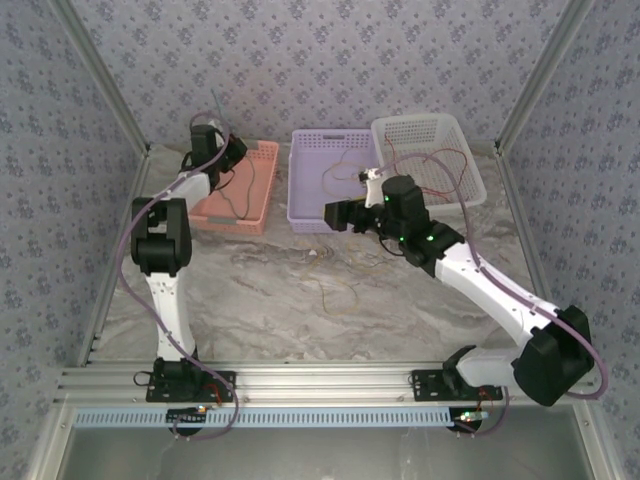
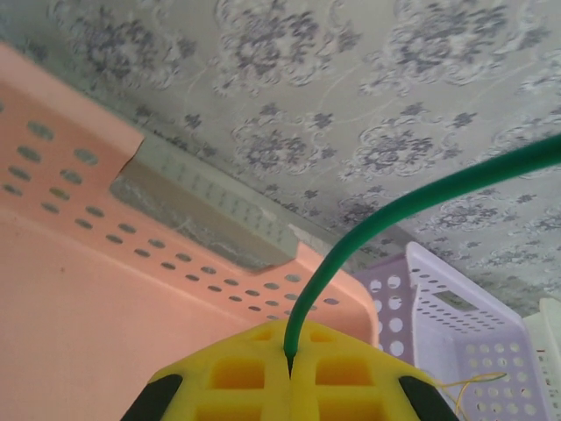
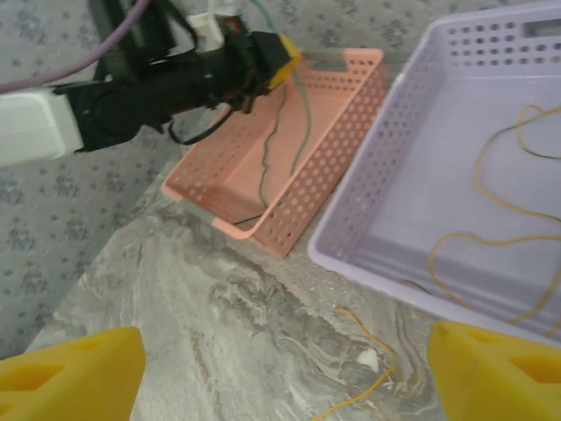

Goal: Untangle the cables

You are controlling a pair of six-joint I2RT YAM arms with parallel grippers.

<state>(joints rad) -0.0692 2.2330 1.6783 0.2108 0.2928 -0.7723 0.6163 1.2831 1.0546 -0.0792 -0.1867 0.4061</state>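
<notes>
**Cables split between tabletop and baskets**

A yellow cable (image 3: 368, 330) lies on the tabletop (image 3: 219, 298) under the wide-open right claw (image 3: 280, 377). Beyond, yellow strands (image 3: 478, 167) rest inside the purple basket (image 3: 351, 202). Farthest, the left claw (image 2: 289, 373) pinches a green cable (image 2: 368, 228) above the pink basket (image 2: 70, 263).

No text, label, brand, number or sign can be read on anything in view. The wallpaper (image 1: 300, 60) is printed with a repeated flower pattern, in which no letters or figures are formed.
</notes>
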